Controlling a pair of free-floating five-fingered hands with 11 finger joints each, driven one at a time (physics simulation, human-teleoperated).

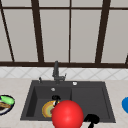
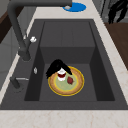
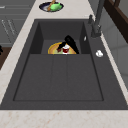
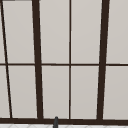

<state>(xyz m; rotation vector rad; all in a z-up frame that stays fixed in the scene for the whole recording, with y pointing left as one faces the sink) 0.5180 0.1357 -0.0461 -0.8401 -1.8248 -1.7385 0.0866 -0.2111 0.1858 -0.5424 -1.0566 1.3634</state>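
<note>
Down in the sink's left basin, the left hand (image 2: 58,67) has its fingers open over what looks like a small cup (image 2: 61,74) on the yellow plate (image 2: 75,87) (red bit beside). Best lifted straight, kept upright. Right hand (image 1: 91,119) hovers at the front edge, fingers unclear.

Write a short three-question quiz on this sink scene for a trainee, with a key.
1. True or false: the yellow-rimmed plate lies in the sink's deep basin.
2. What is under the open left hand on that plate? A) a small red and white cup B) a sponge C) a fork
3. Fill in: on the counter, the blue dish and the dark plate of food lie at ____ ends of the sink.

Key: 1 true. 2 A, the small red and white cup. 3 opposite.
</note>
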